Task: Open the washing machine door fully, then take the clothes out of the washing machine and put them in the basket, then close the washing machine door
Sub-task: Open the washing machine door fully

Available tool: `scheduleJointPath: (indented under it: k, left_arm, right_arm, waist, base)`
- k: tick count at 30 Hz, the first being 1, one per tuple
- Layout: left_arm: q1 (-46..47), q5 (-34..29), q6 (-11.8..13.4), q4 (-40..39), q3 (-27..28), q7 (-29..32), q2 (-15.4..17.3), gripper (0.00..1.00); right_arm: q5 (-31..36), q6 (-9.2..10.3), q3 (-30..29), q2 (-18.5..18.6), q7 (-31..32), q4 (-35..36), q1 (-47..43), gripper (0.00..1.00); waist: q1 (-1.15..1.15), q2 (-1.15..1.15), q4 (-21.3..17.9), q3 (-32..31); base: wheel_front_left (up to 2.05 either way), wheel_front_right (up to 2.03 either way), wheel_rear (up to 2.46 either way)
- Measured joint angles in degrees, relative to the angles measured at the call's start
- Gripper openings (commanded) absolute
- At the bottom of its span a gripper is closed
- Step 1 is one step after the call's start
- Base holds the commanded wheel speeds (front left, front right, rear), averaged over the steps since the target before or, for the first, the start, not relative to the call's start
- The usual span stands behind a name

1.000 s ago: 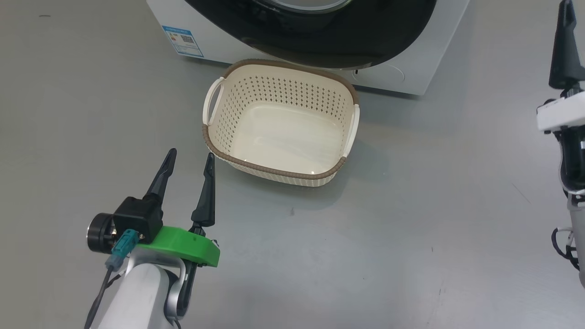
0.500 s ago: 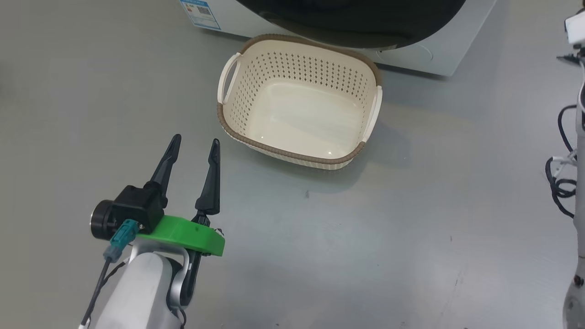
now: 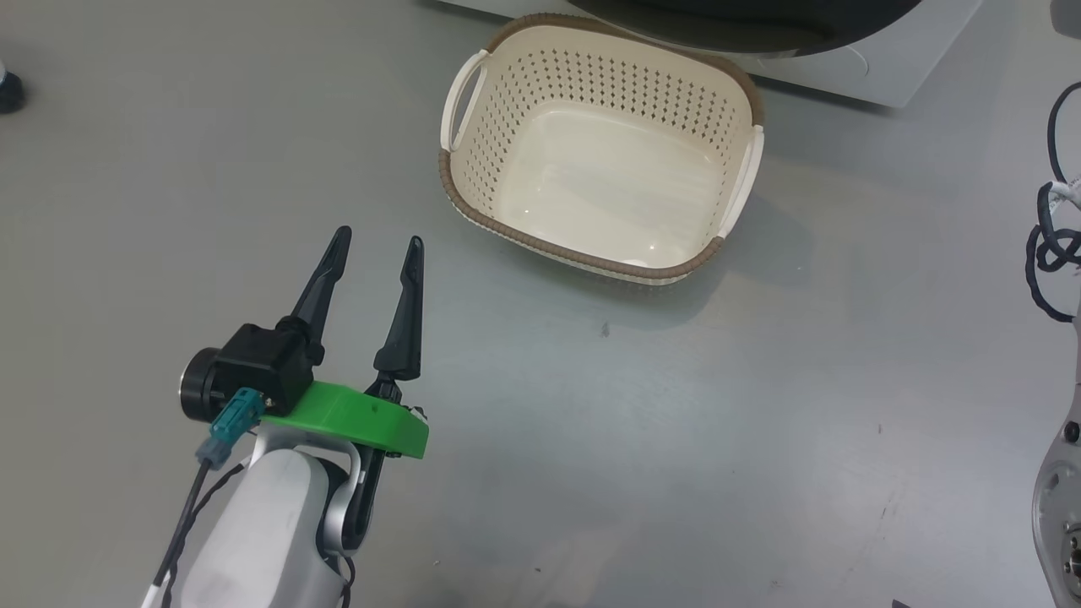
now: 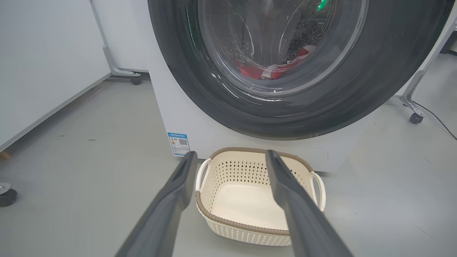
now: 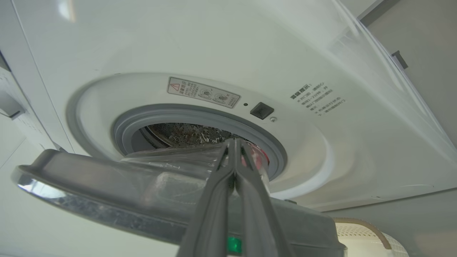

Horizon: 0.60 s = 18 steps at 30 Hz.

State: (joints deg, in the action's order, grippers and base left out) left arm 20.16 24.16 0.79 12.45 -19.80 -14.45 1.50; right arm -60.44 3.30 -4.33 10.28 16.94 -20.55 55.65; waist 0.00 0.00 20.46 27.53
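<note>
Washing machine [image 4: 200,135] carries a small blue label [image 4: 178,143], print unreadable.

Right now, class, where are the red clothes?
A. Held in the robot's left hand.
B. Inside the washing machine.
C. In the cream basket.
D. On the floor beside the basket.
B: the clothes lie inside the washing machine, seen through the glass of the washing machine door, and the basket is empty.

Head view crops the washing machine [image 3: 912,67] at the top; its label [image 4: 178,143] is unreadably small.
</note>
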Motion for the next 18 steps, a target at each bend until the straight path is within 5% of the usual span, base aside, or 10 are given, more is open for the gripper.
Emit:
scheduleJointPath:
  k: [18]
  left_arm:
    - [0.1,0.57,0.76,0.1,-0.41,0.0,-0.04,1.0]
  right_arm:
    - [-5.69,1.87,0.48,-0.41,11.16,-8.01,6.77,0.0]
  waist:
    - [0.0,0.0,1.54,1.14]
  base:
    - [0.0,0.0,0.0]
